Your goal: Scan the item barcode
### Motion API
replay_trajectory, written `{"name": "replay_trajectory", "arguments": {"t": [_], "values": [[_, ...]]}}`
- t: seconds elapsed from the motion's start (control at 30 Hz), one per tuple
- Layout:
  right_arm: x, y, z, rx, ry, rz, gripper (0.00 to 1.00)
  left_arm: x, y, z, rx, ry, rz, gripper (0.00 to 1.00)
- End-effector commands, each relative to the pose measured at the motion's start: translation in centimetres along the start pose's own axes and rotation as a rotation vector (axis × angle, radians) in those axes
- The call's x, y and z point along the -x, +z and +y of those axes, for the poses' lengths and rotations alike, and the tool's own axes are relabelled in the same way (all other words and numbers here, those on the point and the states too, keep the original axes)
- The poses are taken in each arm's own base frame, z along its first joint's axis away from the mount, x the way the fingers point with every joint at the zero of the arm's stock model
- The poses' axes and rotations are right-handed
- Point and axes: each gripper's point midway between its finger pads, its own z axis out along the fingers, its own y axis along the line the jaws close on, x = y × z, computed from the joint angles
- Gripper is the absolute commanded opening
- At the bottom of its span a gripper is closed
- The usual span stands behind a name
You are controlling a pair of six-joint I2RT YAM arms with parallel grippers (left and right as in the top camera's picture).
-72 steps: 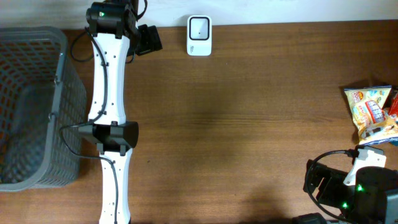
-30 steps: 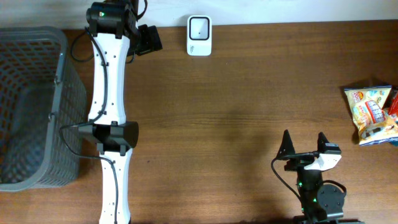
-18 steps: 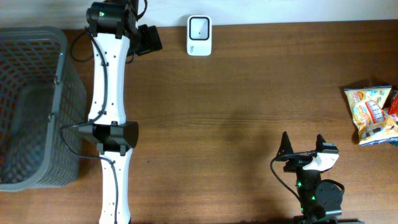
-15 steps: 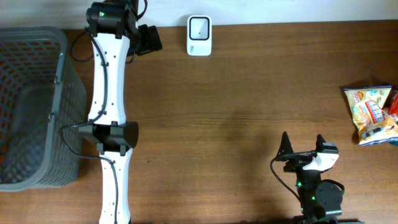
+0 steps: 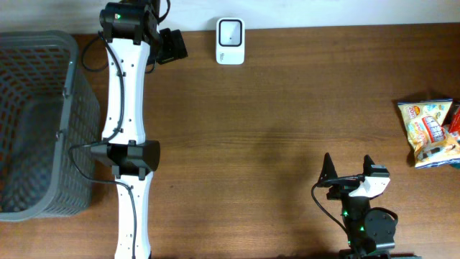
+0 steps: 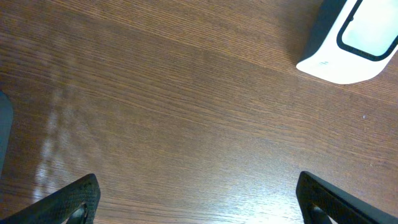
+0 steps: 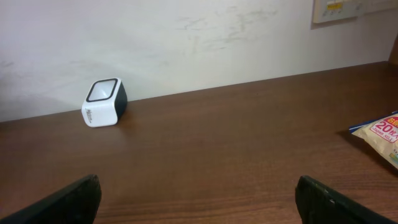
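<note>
So the bench [image 5: 287,129] filled most of the overhead frame, with a grey basket [image 5: 36,122] sitting at the far left edge. The snack bag [image 5: 430,132], the item to scan, lay at the right edge around mid-height, well apart from the white scanner [image 5: 230,31] at top centre. The left pincer [image 5: 171,45] was parked at the upper left just beside the scanner, fingers spread wide and empty. The right pincer [image 5: 350,173] sat at the lower right, also wide apart with nothing in it. If it were me, I'd bring the right one up and over the bag, grab near an edge, and avoid covering whichever side has the barcode, which I couldn't see.
</note>
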Motion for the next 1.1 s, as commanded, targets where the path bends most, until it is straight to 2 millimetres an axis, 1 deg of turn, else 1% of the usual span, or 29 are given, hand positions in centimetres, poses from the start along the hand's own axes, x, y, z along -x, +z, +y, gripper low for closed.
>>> {"name": "replay_trajectory", "arguments": {"t": [0.0,0.53,0.6,0.63,0.7,0.8,0.83,0.87,0.9,1.0,1.07], "values": [[-0.3,0.0,-0.1,0.0,-0.01,0.004,0.98,0.0,0.3,0.3,0.013,0.007,0.001,0.99],[-0.3,0.0,-0.1,0.0,-0.01,0.004,0.98,0.1,0.3,0.4,0.023,0.008,-0.004,0.99],[-0.3,0.0,-0.1,0.0,-0.01,0.004,0.98,0.1,-0.1,0.1,0.007,0.01,-0.004,0.99],[-0.3,0.0,-0.1,0.0,-0.01,0.004,0.98,-0.1,-0.7,-0.5,-0.024,0.012,-0.004,0.99],[-0.3,0.0,-0.1,0.0,-0.01,0.004,0.98,-0.1,-3.0,-1.5,-0.033,0.035,-0.052,0.99],[-0.3,0.0,-0.1,0.0,-0.01,0.004,0.98,0.0,-6.8,-2.1,0.078,0.091,-0.183,0.99],[-0.3,0.0,-0.1,0.0,-0.01,0.004,0.98,-0.2,-8.3,-2.4,0.129,0.116,-0.228,0.99],[-0.3,0.0,-0.1,0.0,-0.01,0.004,0.98,-0.8,-10.4,-2.3,0.218,0.151,-0.281,0.99],[-0.3,0.0,-0.1,0.0,-0.01,0.004,0.98,-1.3,-11.5,-1.9,0.267,0.17,-0.299,0.99],[-0.3,0.0,-0.1,0.0,-0.01,0.004,0.98,-2.8,-12.7,-1.1,0.302,0.195,-0.284,0.99],[-0.3,0.0,-0.1,0.0,-0.01,0.004,0.98,-4.2,-12.1,-0.7,0.285,0.2,-0.265,0.99]]}}
